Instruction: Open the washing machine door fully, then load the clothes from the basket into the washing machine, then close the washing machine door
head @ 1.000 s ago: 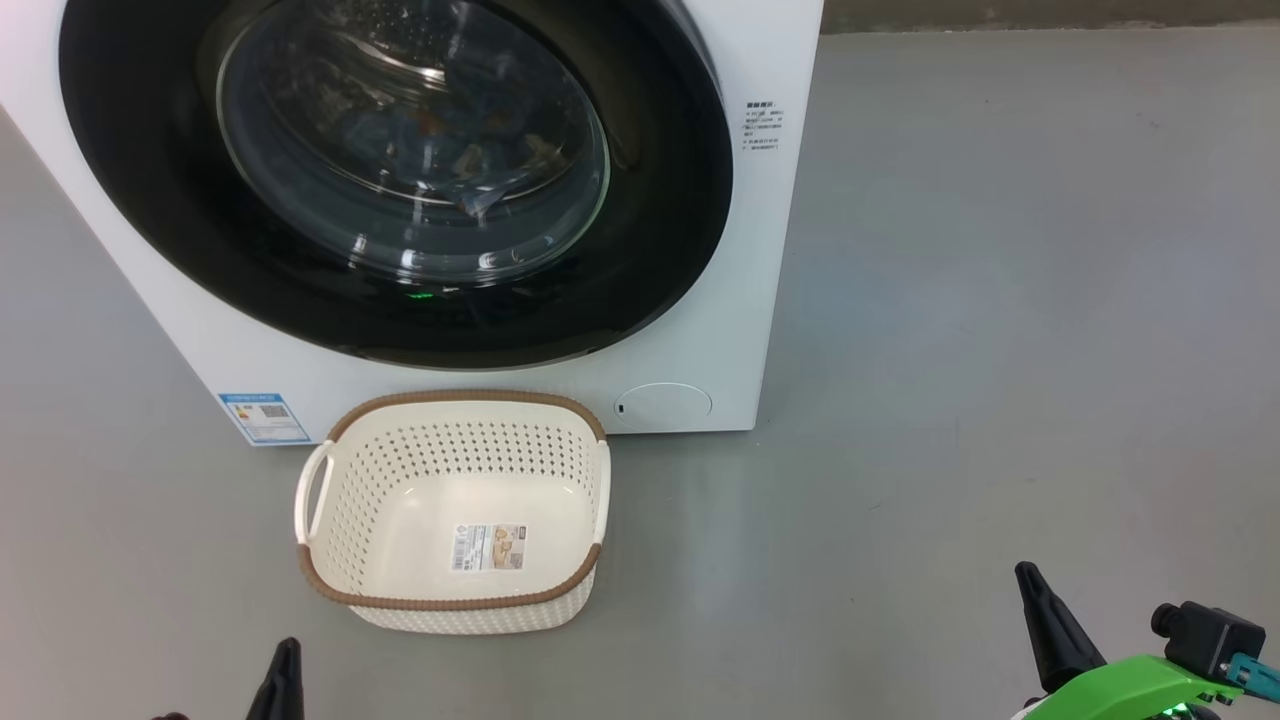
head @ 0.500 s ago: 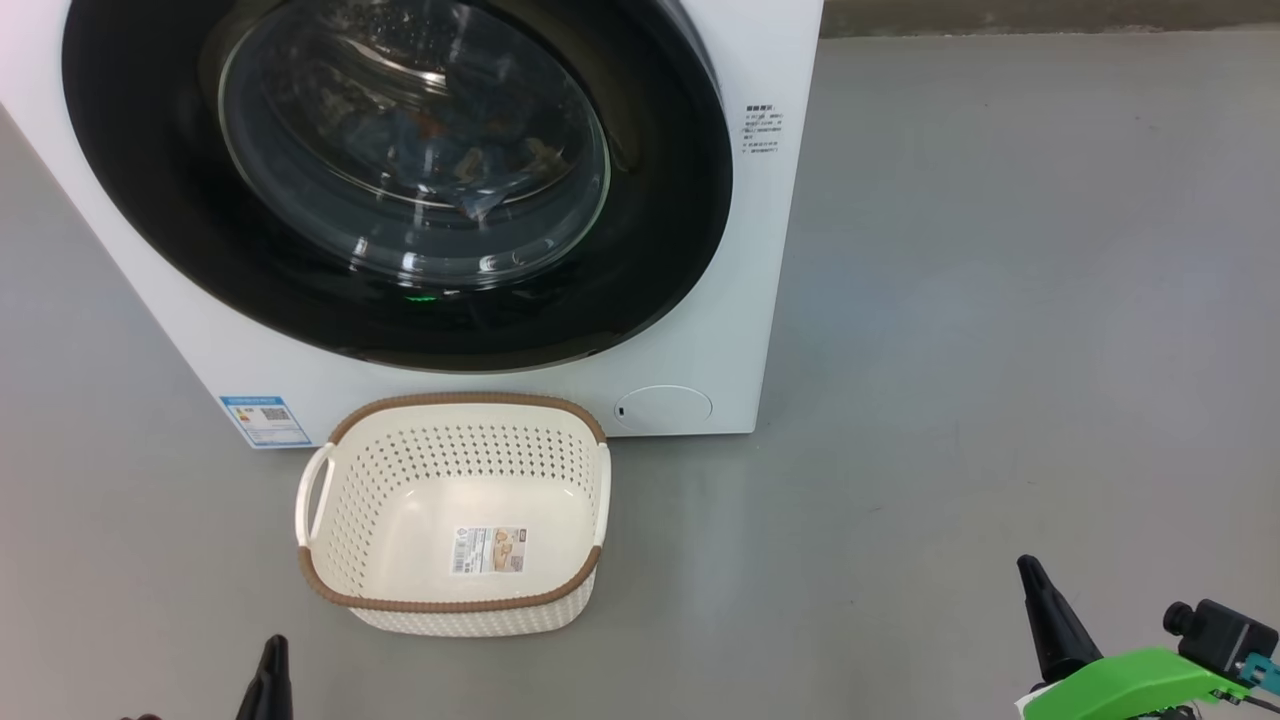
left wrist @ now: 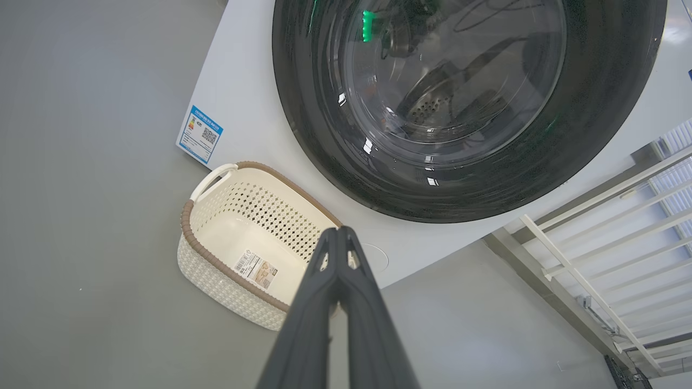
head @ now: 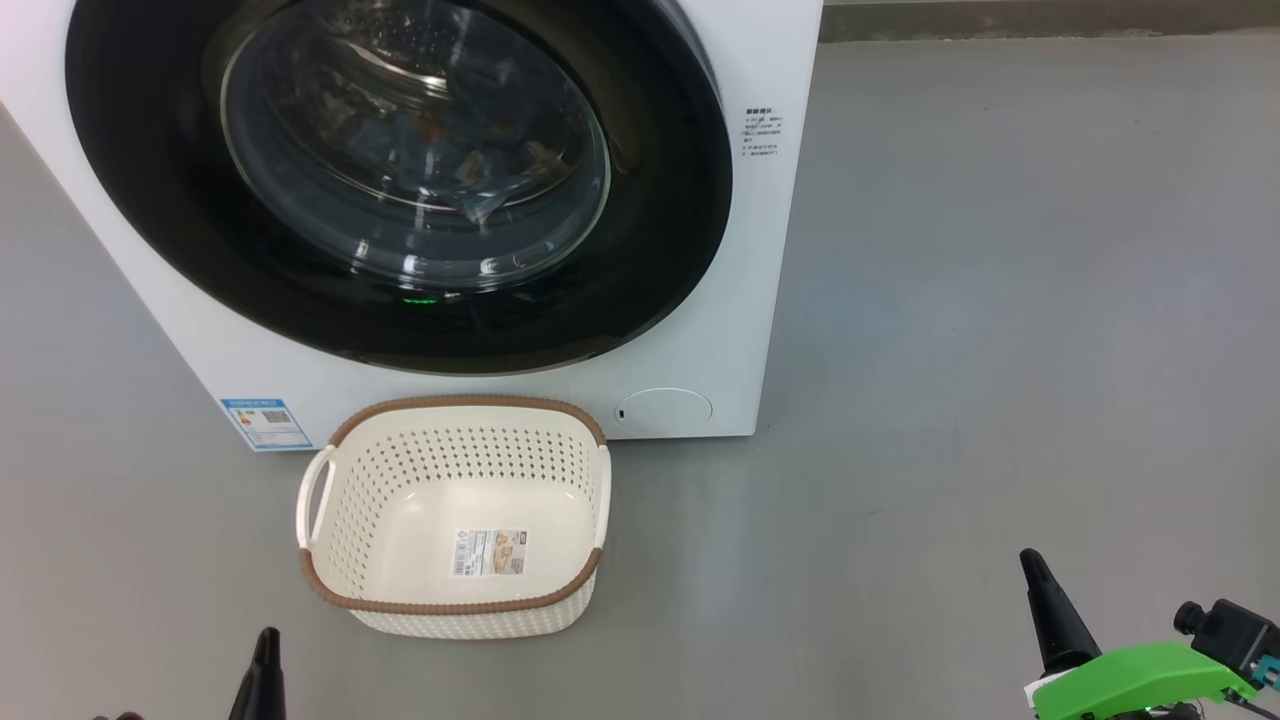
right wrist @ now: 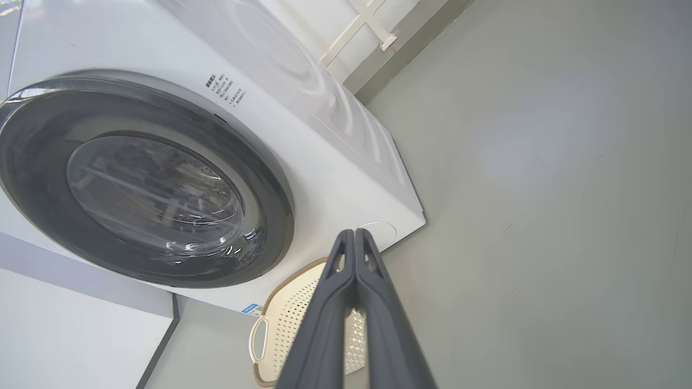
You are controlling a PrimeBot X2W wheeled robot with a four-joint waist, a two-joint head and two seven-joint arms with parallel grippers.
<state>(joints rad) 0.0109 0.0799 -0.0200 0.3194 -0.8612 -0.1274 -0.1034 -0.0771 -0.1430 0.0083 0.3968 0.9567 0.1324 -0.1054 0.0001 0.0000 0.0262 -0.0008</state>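
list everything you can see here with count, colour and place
washing machine: one, white, on the floor
washing machine door: one, glossy black, clear glass window, shut
clothes: one bundle, blue with orange-brown print, behind the door glass
basket: one, cream-white, brown rim, on the floor before the machine
paper label: one, white, basket bottom
energy sticker: one, blue, machine front, low left
service cap: one, white, machine front, low right
floor: grey
railing: one, white, past the machine
left gripper: one, dark, shut, holding nothing
right gripper: one, dark, shut, holding nothing
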